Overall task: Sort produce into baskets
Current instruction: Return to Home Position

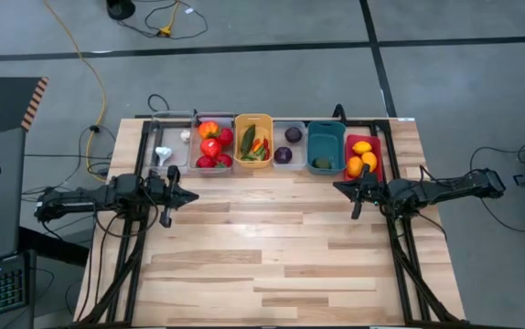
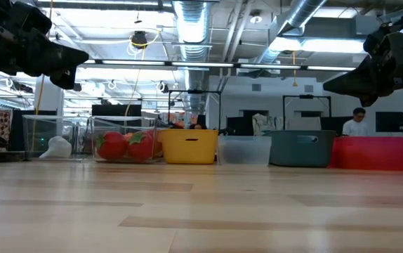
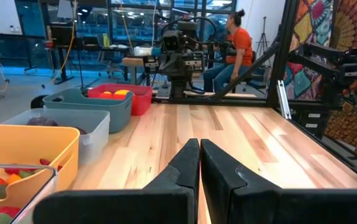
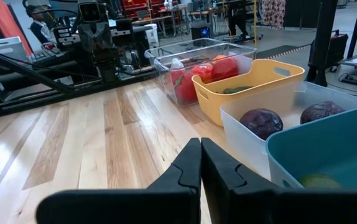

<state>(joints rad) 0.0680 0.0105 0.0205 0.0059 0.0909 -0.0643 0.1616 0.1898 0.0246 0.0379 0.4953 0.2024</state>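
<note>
Both arms hang level over the table point(image 1: 272, 265) and neither holds anything. The left gripper point(image 1: 192, 195) sits left of centre in the high view. Its two fingers are pressed flat together with nothing between them, and its wrist view shows the tips meeting over bare wood. The right gripper point(image 1: 338, 187) sits right of centre, pointing toward the left one, also closed and empty.

All the produce I can see lies in the row of bins along the table's upper edge, apart from both sets of fingers. From left in the high view:
- the left clear bin point(image 1: 173, 167) holds garlic point(image 1: 162, 153);
- the second clear bin point(image 1: 213, 119) holds tomatoes point(image 1: 210, 146);
- the yellow bin point(image 1: 253, 117) holds greens point(image 1: 249, 142) and chilies point(image 1: 261, 146);
- the third clear bin point(image 1: 299, 151) holds purple balls point(image 1: 283, 155);
- the teal bin point(image 1: 326, 142) holds one green piece point(image 1: 322, 164);
- the red bin point(image 1: 378, 146) holds citrus point(image 1: 363, 148).

The left fingertips lie just below the second clear bin, and the right fingertips just below the gap between teal and red. In the low view both arms sit in the upper corners, higher than the bin rims.

Bare wood runs between the grippers and across the lower half of the frame. Dark frame rails point(image 1: 134, 265) run down each side of the table. A seated person point(image 3: 234, 37) shows beyond the far end in the left wrist view.
</note>
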